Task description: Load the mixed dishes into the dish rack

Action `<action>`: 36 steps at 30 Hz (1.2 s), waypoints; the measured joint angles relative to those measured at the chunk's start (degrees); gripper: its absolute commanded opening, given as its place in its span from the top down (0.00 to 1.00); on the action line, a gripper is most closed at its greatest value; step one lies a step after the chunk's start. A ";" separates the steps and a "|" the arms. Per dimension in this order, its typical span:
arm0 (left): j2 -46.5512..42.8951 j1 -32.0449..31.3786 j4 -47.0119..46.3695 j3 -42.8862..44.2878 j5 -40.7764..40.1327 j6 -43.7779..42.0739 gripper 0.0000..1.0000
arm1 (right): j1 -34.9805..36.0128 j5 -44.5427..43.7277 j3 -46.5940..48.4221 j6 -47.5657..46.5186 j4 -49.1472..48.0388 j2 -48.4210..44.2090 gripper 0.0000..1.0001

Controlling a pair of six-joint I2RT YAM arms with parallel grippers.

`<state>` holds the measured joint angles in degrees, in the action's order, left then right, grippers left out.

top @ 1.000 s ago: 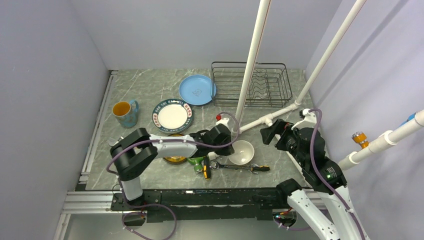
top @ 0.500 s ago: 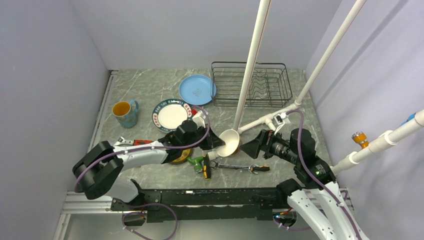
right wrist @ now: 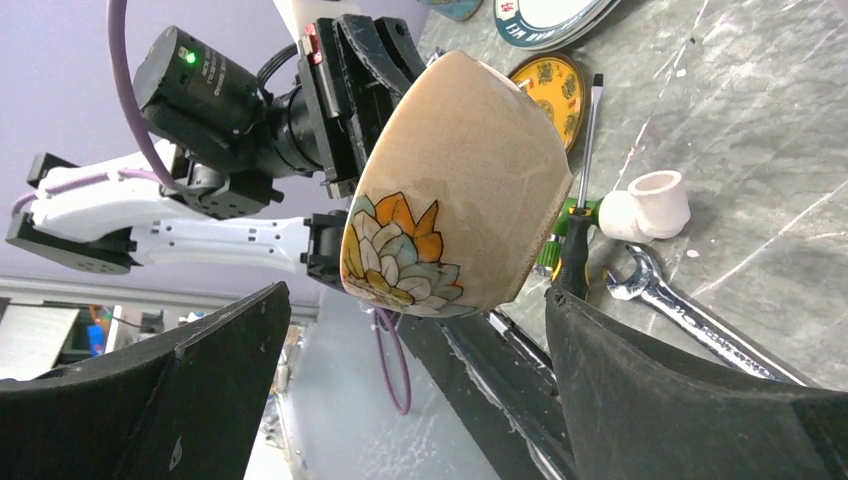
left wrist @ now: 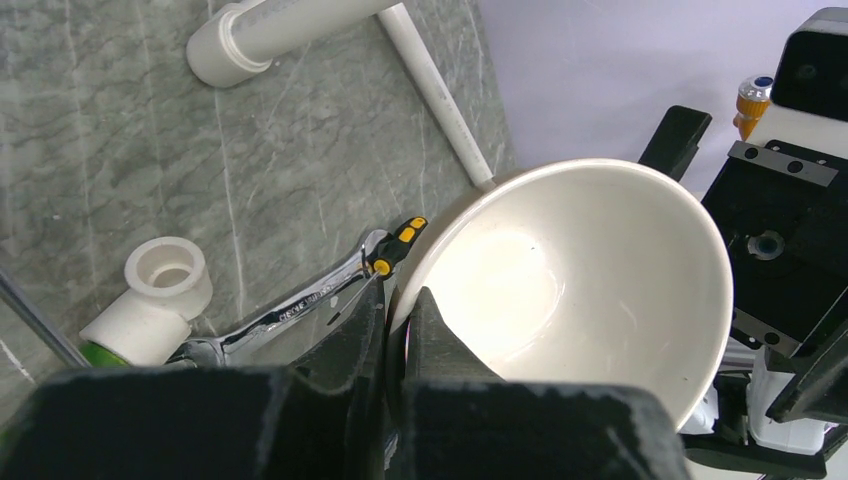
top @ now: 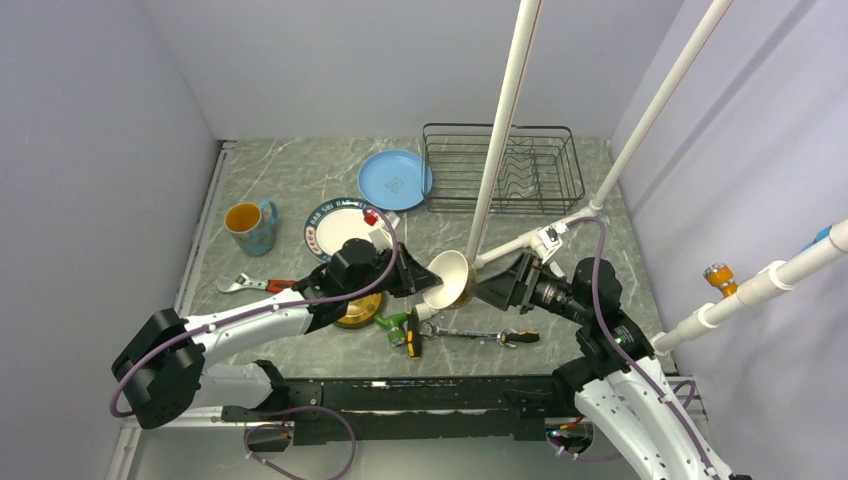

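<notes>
Teal mug (top: 250,226): upright, far left of the bench (top: 290,175). White plate with dark patterned rim (top: 345,230) and light-blue plate (top: 394,180): flat on the bench, untouched. Left hand (top: 418,284): fingers pressed together on the bowl's rim, one inside, one outside. Whitish bowl (top: 448,278): a second ago resting near the wrench (top: 480,333), now lifted clear of the bench and tipped on its side, its flowered outside facing right. Right hand (top: 497,287): spread wide and swung in to flank the bowl, not touching it. Dish rack (top: 503,167): far right, no dish in it yet. Judged a handover in progress, since the right arm sits nearer the rack.
</notes>
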<state>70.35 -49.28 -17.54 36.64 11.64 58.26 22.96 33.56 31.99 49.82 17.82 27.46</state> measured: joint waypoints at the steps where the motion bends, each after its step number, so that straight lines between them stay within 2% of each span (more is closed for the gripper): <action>1: -0.15 0.11 0.35 0.00 -0.09 0.02 1.00 | 0.00 0.02 -0.22 0.87 -0.66 0.44 0.00; 11: -0.24 0.20 2.08 0.00 -0.50 0.15 1.00 | 1.03 -0.17 -1.49 6.05 -6.47 3.15 0.00; 20: -0.24 0.20 2.03 0.00 -0.50 0.13 1.00 | 3.48 -3.54 -2.78 6.40 -5.44 4.74 0.00; 28: -0.22 0.20 2.12 0.35 -0.52 -0.02 1.00 | 6.40 -4.68 -4.33 8.28 -8.04 6.38 0.10; 31: -0.11 0.11 2.29 0.96 -0.61 -0.11 1.00 | 7.02 -5.14 -4.42 8.92 -9.64 6.67 0.16; 32: 0.00 -0.04 2.49 1.33 -0.90 -0.22 1.00 | 7.17 -5.18 -4.42 9.11 -10.16 6.86 0.21; 36: 0.46 -0.83 4.76 3.19 -3.04 -1.62 1.00 | 7.74 -5.95 -4.57 9.75 -12.26 8.31 0.61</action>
<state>70.81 -50.11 -12.78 39.83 8.60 56.64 30.70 27.62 27.42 59.57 5.56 35.77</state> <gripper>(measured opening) 0.067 0.686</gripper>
